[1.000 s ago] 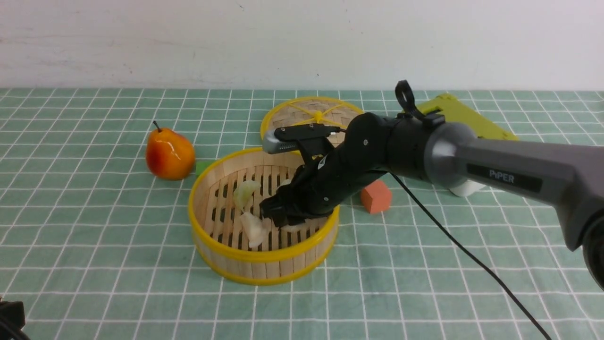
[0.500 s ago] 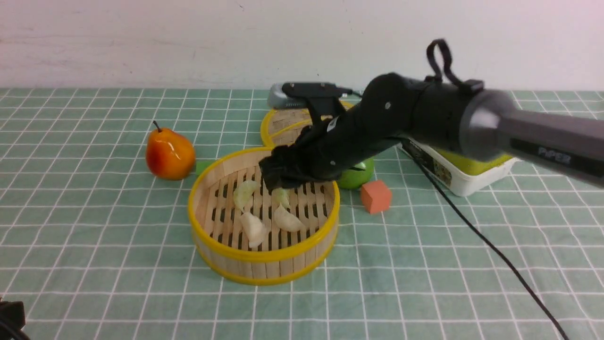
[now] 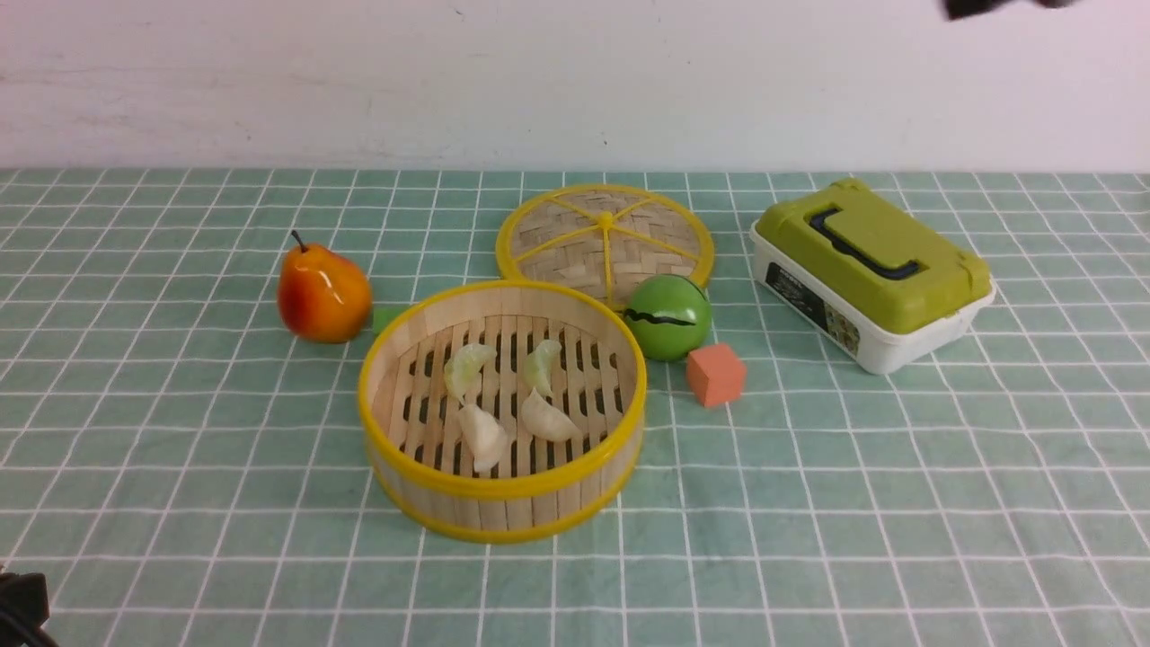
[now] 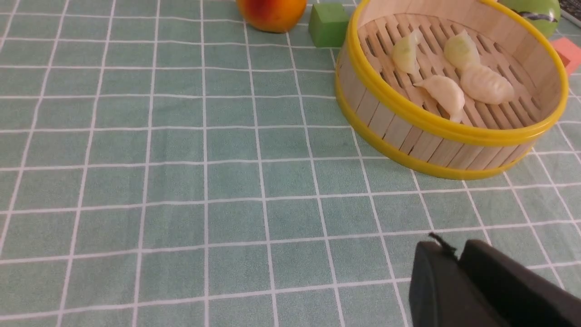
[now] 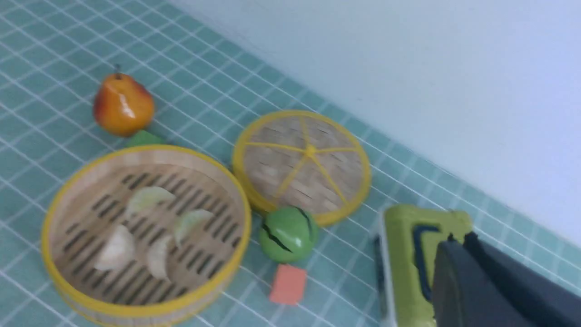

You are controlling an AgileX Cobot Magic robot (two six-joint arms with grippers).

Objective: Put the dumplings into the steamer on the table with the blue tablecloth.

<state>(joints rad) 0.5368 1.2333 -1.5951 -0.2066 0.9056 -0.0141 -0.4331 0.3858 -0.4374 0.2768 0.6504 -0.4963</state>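
Note:
The steamer (image 3: 503,487), a round bamboo basket with yellow rims, stands mid-table on the blue tablecloth (image 3: 809,494). Several pale dumplings (image 3: 482,436) lie on its slatted floor, also seen in the left wrist view as dumplings (image 4: 442,91) and in the right wrist view as dumplings (image 5: 150,197). My right gripper (image 5: 458,238) is shut and empty, high above the green-lidded box; only a dark scrap of that arm (image 3: 997,7) shows at the front view's top edge. My left gripper (image 4: 447,247) is shut and empty, low over the cloth on the near side of the steamer (image 4: 435,122).
A pear (image 3: 322,292) and a small green cube (image 3: 386,316) sit left of the steamer. The flat woven lid (image 3: 604,238) lies behind it. A green ball (image 3: 667,316), an orange cube (image 3: 715,374) and a green-lidded white box (image 3: 867,270) are to the right.
My right gripper rose out of the steamer, leaving a dumpling on its floor, swung up and to the right almost out of the front view, and closed. The left arm stayed put.

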